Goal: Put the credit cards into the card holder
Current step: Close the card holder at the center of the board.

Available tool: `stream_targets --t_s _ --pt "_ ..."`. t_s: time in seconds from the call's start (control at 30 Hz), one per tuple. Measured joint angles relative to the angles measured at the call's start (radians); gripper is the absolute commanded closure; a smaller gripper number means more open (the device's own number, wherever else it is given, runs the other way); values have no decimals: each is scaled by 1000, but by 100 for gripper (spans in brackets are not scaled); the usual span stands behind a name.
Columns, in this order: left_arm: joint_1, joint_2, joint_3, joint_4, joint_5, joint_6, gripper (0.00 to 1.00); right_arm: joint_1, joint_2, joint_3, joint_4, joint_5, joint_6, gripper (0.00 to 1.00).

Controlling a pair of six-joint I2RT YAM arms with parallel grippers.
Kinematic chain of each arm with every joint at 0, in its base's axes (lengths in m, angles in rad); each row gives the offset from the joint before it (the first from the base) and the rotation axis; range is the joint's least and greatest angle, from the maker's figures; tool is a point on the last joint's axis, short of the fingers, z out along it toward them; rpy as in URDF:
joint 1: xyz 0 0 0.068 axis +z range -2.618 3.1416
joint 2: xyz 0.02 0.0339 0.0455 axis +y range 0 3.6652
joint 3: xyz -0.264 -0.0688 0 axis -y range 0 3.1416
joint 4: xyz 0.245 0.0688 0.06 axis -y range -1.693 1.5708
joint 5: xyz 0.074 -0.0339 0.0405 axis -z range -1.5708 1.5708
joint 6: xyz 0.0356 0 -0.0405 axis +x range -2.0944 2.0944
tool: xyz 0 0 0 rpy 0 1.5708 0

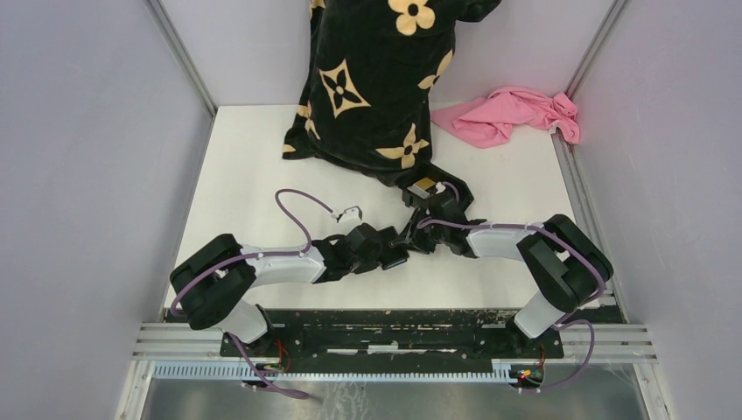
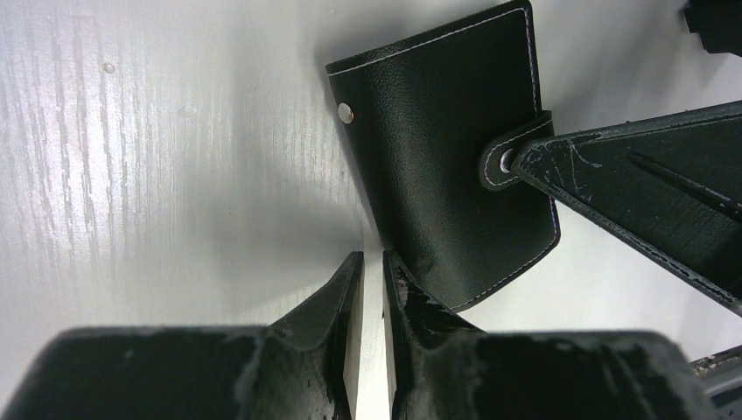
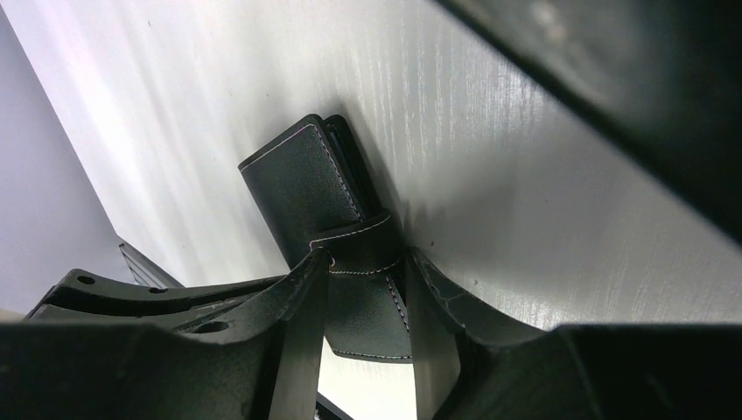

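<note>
**Card holder touched at its strap by the right end effector**

From the top camera I see both arms reaching in to meet mid-surface, tips close together. The holder is partly hidden beneath them. A black flowered cloth and a pink cloth lie at the far edge.

On the left wrist camera the holder is folded, stud showing, and a right finger touches its strap. My left end effector sits at the holder's near edge, one fingertip against it. Its jaws are a thin slit apart, and I cannot tell whether the pale strip between them is a card or the surface.

On the right wrist camera the jaws stand part open either side of the holder's strap end, not gripping it
</note>
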Motion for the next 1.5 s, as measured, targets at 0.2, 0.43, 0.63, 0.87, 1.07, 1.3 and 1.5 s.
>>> stream_targets --t_s 0.2,0.43,0.63,0.87,1.07,1.3,1.5 --pt "0 0 0 0 0 0 78 4 6 23 -35 1 -26 58" --pt "0 1 0 0 0 0 79 6 17 48 -69 1 -46 58" --pt "0 1 0 0 0 0 79 8 26 63 -84 1 -55 59" --pt "0 3 0 4 0 0 79 8 42 86 -101 0 -63 59" --pt "0 5 0 8 0 0 78 12 57 121 -141 3 -84 59" --pt "0 6 -4 18 0 -1 79 22 66 156 -194 18 -114 59" --pt "0 6 -14 40 0 -1 79 35 77 187 -237 42 -139 59"
